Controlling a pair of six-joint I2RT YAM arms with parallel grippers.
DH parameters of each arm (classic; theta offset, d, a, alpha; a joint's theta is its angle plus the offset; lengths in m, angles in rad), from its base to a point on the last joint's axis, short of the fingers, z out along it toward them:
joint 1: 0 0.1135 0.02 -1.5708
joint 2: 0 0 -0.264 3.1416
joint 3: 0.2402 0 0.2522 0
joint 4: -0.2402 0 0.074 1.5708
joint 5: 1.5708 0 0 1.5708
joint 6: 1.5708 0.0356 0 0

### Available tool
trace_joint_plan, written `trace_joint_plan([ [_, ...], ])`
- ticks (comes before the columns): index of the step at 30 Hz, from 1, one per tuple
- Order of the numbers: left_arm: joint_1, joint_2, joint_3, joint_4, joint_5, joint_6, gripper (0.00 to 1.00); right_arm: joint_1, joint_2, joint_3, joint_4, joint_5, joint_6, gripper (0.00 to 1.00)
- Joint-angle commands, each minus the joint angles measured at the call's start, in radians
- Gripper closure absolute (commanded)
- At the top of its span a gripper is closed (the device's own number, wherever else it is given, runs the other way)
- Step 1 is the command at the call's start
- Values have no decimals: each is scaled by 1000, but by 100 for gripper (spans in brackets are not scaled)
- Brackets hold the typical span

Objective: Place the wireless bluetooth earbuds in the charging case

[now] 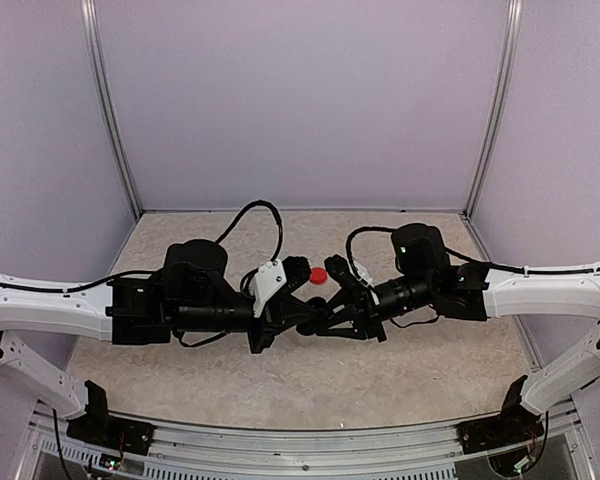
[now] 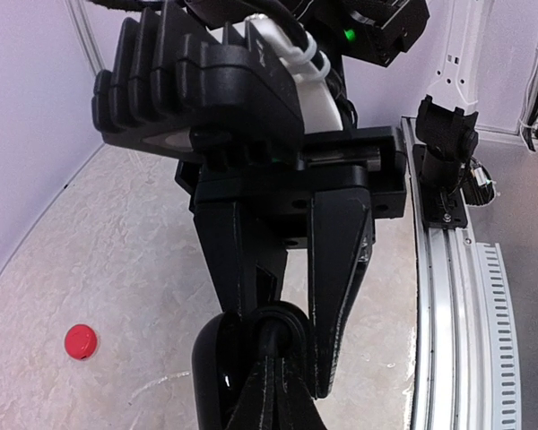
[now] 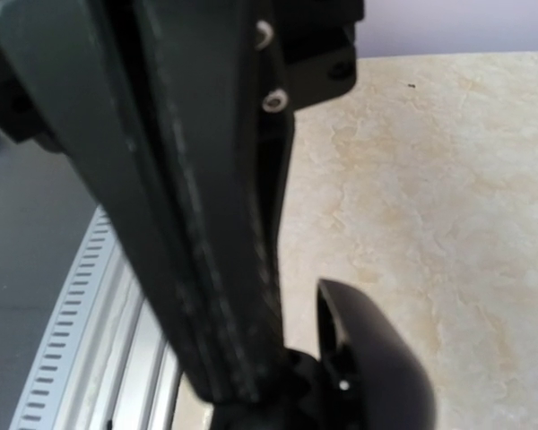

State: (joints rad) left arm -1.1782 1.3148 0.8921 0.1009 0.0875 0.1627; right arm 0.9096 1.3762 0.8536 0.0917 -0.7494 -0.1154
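Observation:
A glossy black charging case (image 2: pixel 217 372) hangs above the table in the middle, its lid open (image 3: pixel 377 354). My right gripper (image 3: pixel 251 403) is shut on it, with one of its fingers (image 2: pixel 341 269) on each side of the case. My left gripper (image 2: pixel 275 345) comes in from the other side. It is shut, and its thin tips are pushed into the case's round opening. Any earbud between those tips is hidden. From above, both grippers meet at the case (image 1: pixel 313 327). A small red round piece (image 2: pixel 81 341) lies on the table behind them (image 1: pixel 318 275); I cannot tell whether it is an earbud.
The beige marbled tabletop (image 1: pixel 420 370) ends at a metal rail (image 2: pixel 448 358) along the near edge. Pale walls close in the back and both sides. A black cable (image 1: pixel 265 208) loops over the left arm.

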Motion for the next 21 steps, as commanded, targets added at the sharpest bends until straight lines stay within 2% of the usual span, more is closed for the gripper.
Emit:
trace_joint_plan([
  [1, -8, 33, 41, -58, 45, 24, 95, 15, -28, 16, 51, 3, -4, 100],
  [4, -5, 12, 40, -51, 33, 27, 92, 16, -28, 12, 54, 2, -1, 100],
  [9, 1, -87, -5, 16, 25, 36, 66, 15, -28, 6, 56, 3, 4, 100],
  [12, 3, -164, -37, 57, 5, 40, 46, 15, -28, 8, 56, 4, 6, 100],
  [14, 5, -226, -71, 94, -12, 41, 30, 14, -29, 11, 56, 2, 8, 100],
  [16, 8, -268, -111, 127, -44, 38, 6, 15, -29, 13, 55, 2, 7, 100],
  [17, 11, -281, -132, 143, -64, 29, 2, 15, -30, 17, 54, 2, 6, 100],
  [21, 24, -314, -198, 175, -85, -11, 1, 15, -30, 27, 52, -8, 5, 100],
])
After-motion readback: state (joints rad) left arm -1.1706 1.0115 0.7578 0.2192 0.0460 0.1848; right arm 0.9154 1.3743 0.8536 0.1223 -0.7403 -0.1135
